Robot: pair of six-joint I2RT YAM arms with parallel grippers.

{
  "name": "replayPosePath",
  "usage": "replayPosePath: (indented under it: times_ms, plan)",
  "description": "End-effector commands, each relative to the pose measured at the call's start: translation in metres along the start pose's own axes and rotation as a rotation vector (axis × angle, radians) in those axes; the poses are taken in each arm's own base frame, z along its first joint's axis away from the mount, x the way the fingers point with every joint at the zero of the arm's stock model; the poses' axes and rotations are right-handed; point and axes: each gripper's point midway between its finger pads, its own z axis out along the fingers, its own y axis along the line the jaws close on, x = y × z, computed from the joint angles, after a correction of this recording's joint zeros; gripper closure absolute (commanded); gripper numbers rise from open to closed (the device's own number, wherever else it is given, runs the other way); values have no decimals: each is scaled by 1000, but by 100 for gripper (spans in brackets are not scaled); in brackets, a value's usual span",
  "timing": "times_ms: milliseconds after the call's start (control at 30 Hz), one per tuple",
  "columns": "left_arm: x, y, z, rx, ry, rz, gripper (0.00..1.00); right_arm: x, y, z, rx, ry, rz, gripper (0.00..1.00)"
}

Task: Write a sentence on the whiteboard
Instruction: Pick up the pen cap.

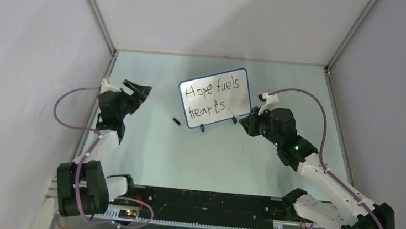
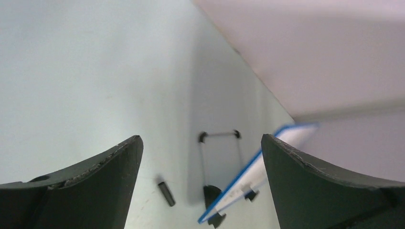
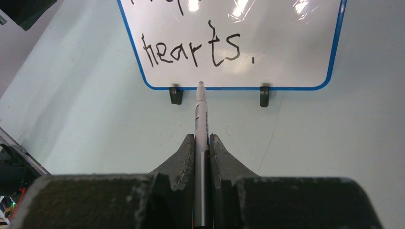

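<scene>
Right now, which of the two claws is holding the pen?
The right gripper: its jaws are clamped on the marker pen, tip pointing at the lower edge of the whiteboard. The left gripper stands wide open and empty.

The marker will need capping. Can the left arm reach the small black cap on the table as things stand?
Probably yes. The left gripper is open and empty, and the small black cap lies on bare table between it and the whiteboard, with nothing in the way.
</scene>
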Motion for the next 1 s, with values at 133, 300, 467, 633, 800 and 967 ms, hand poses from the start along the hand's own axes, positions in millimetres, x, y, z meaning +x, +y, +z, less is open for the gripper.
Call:
replayPosePath:
  times_ms: [133,300,467,633,800,967]
  plan:
    - [28,99,-34,-574,145,-360,0,-22,15,-10,-72,-99,29,100]
    - [13,86,-47,-842,154,-267,4,-29,15,-17,-67,-126,26,100]
    - [23,61,-47,-946,217,-264,14,-33,11,-23,-50,-152,22,100]
    - [53,47,-26,-946,270,-288,22,-37,7,-27,-38,-168,22,100]
    - [81,29,2,-964,373,-237,23,-37,4,-25,-35,-165,28,100]
    - [115,28,13,-1008,422,-254,28,-35,-1,-22,-27,-152,40,100]
